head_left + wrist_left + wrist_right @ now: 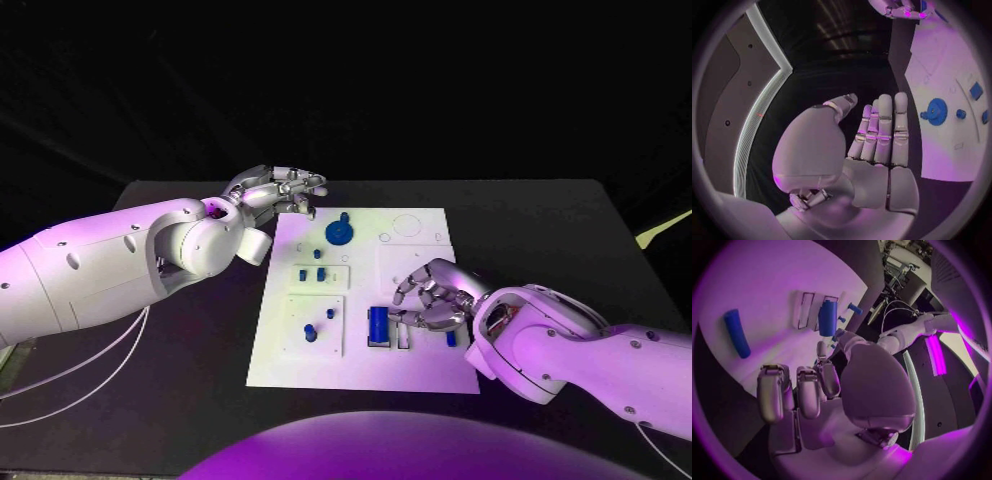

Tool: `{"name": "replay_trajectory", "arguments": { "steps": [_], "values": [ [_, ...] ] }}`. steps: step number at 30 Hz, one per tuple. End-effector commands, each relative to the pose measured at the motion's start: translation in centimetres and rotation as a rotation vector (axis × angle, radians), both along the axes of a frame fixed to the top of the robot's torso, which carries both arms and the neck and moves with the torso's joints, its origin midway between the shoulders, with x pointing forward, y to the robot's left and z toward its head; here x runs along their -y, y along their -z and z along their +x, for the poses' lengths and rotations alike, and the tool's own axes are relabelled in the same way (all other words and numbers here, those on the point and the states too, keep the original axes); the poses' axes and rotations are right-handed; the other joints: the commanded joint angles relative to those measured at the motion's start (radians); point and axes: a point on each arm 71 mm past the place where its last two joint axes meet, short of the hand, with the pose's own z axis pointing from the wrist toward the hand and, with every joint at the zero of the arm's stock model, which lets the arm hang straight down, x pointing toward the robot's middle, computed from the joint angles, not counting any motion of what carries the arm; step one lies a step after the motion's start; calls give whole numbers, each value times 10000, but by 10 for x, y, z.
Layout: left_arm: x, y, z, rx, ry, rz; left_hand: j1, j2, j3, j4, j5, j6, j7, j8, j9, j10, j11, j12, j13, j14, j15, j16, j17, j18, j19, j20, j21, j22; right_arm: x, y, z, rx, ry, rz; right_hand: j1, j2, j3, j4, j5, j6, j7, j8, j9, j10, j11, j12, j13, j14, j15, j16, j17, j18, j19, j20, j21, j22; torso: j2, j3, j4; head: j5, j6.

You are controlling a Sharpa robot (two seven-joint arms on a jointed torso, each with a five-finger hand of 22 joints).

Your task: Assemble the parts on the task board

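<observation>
The white task board (418, 370) lies in the middle of the black counter (173, 400). The left robot hand (277, 189) hovers at the board's far left corner, fingers extended side by side and grasping nothing; the left wrist view confirms an empty, released palm held over dark counter just beside the board's edge. The right robot hand (433, 297) sits over the board's right-centre area with fingers loosely curled above the surface; nothing is seen between them, though the fingertips are partly hidden in the head view, so this hand is judged released rather than grasping. On the board, a blue gear (339, 232) rests in the far section, near the left robot hand. Two small blue pegs (312, 273) stand in the middle-left panel, and further small blue pieces (310, 333) occupy the near-left panel. A blue cylinder (378, 325) lies lengthwise in a rectangular recess at near centre, just left of the right robot hand. A slim blue bar (451, 338) lies on the board beside the right wrist, apart from the cylinder.
</observation>
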Motion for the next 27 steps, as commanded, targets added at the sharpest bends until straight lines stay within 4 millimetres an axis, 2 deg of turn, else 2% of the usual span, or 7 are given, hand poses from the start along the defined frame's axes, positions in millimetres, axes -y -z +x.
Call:
{"name": "replay_trajectory", "arguments": {
  "steps": [1, 6, 8, 12, 16, 19, 27],
  "values": [
    [2, -1, 0, 67, 142, -78, -60, 14, -37, 39, 27, -53, -15, 50, 16, -58, 22, -68, 12, -78, -20, -52, 9, 94, 49, 21, -57, -14, -6, -11, -2, 1888, -1429, 89, 211, -47, 108, -176, 70, -114, 44, -79, -40, -12, 82, -18, 711, 1047, 88, 46, 2502, -95, 469, 111, -100, 2258, -3, 0, 0, 1, 1],
    [2, -1, 0, 73, 140, -74, -60, 14, -37, 39, 27, -53, -15, 50, 16, -58, 22, -68, 12, -78, -20, -52, 9, 94, 49, 21, -57, -14, -8, -14, -5, 2777, -2426, -133, 508, -202, 399, -523, 67, -631, 235, -349, -229, -328, 245, -314, 443, 1067, 224, 76, 2589, -36, 329, 230, -371, 2178, -2, 3, 9, -7, 1],
    [2, -1, 0, 74, 137, -72, -60, 14, -37, 39, 27, -53, -15, 50, 16, -58, 22, -68, 12, -78, -20, -52, 9, 94, 49, 21, -57, -14, -10, -15, -6, 3154, -2897, -240, 933, -168, 779, -900, 109, -948, 331, -461, -437, -460, 332, -381, 362, 1059, 307, 64, 2557, 11, 213, 308, -583, 2115, -3, -2, 11, -2, 1],
    [2, -1, 0, 72, 137, -70, -60, 14, -37, 39, 27, -53, -15, 50, 16, -58, 22, -68, 12, -78, -20, -52, 9, 94, 49, 21, -57, -14, -13, -16, -9, 3736, -3829, -502, 1433, -224, 1782, -1643, 559, -1316, 130, -566, -861, -1115, 6, -979, -170, 988, 77, -16, 2338, 119, -52, 158, -1024, 1989, 1, -6, 13, 9, 1],
    [2, -1, 0, 71, 130, -65, -60, 14, -37, 39, 27, -53, -15, 50, 16, -58, 22, -68, 12, -78, -20, -52, 9, 94, 49, 21, -57, -14, -20, -14, -13, 4272, -5236, -1227, 1327, -259, 2851, -2498, 560, -1477, -327, -485, -1213, -1492, -285, -1181, -453, 1049, -154, 61, 2552, 126, -107, -70, -1018, 1986, -2, -5, 10, 39, 1],
    [1, -1, 0, 69, 127, -61, -60, 14, -37, 39, 27, -53, -15, 50, 16, -58, 22, -68, 12, -78, -20, -52, 9, 94, 49, 21, -57, -14, -25, -12, -13, 4538, -6023, -1850, 1166, -209, 3311, -2948, 465, -1517, -451, -437, -1377, -1669, -352, -1224, -572, 1043, -229, 57, 2544, 171, -255, -139, -1191, 1923, 3, 2, 26, 44, 1],
    [0, -1, 1, 62, 103, -45, -60, 14, -37, 39, 27, -53, -15, 50, 16, -58, 22, -68, 12, -78, -20, -52, 9, 94, 49, 21, -57, -14, -41, -15, -10, 5180, -7440, -3195, 1110, 16, 4038, -3661, 161, -1220, -605, -151, -1536, -1592, -421, -961, -526, 1077, -328, 89, 2629, 171, -301, -245, -1042, 1929, 16, 11, 29, 87, 1]
  ]
}}
